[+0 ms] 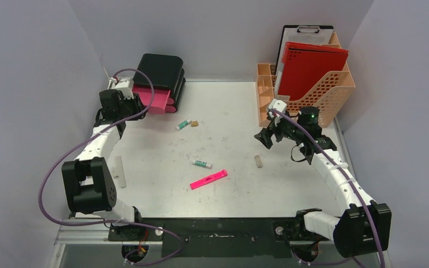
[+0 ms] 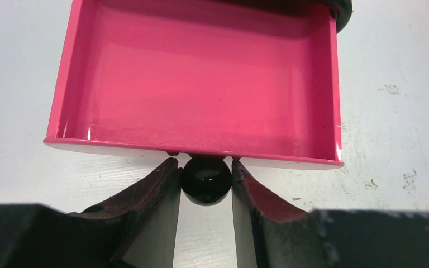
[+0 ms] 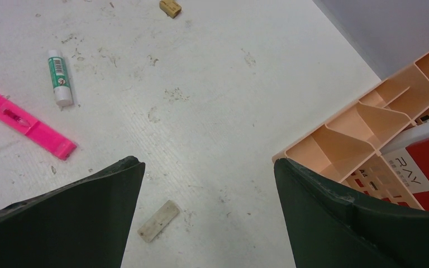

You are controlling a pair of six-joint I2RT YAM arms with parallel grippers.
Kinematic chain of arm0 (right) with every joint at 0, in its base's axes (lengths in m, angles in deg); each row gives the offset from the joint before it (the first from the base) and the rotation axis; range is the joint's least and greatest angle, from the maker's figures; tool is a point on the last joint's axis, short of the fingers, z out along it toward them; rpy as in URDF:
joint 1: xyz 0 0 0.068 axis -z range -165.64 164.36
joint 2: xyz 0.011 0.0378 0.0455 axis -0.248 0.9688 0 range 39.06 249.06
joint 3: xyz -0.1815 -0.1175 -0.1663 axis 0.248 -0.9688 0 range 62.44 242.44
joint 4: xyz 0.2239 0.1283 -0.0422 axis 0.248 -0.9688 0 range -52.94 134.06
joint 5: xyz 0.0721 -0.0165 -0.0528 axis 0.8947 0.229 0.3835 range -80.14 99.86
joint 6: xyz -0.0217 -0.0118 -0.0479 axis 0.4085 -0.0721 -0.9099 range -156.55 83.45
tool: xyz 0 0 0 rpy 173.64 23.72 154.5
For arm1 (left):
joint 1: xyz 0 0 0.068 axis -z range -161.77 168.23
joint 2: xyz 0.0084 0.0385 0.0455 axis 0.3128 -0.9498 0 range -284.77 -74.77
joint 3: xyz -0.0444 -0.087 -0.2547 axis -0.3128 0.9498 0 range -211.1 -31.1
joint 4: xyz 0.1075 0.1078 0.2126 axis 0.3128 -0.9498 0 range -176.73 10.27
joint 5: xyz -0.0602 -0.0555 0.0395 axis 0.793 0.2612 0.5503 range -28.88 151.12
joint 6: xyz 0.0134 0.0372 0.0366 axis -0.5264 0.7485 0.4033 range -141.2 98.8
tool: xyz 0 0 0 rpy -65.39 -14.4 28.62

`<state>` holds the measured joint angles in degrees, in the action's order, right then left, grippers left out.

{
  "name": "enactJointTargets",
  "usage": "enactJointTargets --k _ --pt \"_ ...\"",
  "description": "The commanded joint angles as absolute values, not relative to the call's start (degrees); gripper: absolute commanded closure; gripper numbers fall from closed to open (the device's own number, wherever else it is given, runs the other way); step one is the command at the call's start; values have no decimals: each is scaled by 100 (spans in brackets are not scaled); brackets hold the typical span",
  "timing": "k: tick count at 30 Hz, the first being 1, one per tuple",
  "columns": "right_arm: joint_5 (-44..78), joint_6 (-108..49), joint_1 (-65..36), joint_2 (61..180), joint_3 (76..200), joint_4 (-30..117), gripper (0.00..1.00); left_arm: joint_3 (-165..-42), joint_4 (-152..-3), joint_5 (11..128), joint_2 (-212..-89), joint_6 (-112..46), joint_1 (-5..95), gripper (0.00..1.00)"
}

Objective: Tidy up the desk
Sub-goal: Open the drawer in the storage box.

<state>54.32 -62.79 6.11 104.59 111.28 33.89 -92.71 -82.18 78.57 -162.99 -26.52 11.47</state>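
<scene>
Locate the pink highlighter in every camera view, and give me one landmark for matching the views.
Top external: the pink highlighter lies on the desk, front centre, between the two arms.
Left wrist: not in it; that view faces the pink drawer.
Right wrist: the highlighter is at the left edge, partly cut off by the frame.
Shared landmark: the green-and-white stick lying just beside it in both views.

On your white flat table, the black drawer box sits far left and the orange perforated plastic file rack far right; between them, a green-and-white glue stick lies just behind the pink plastic highlighter.
</scene>
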Motion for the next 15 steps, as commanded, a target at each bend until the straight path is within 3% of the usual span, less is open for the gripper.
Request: enactJointTargets --k 1,7,11,15 --pt "5698 -6453 493 10489 11224 3521 10 -9227 -7964 8044 -15937 -2698 1076 93" --pt "5919 -6812 426 10454 11176 3339 10 -9216 -8212 8032 -15844 -2670 1063 73" --pt "6067 -7293 102 10544 11283 2910 10 -9144 -8306 8096 -15637 -2723 979 43" --pt "5655 -7789 -694 10908 11539 2448 10 -8916 -8354 8239 -15235 -2745 868 25"
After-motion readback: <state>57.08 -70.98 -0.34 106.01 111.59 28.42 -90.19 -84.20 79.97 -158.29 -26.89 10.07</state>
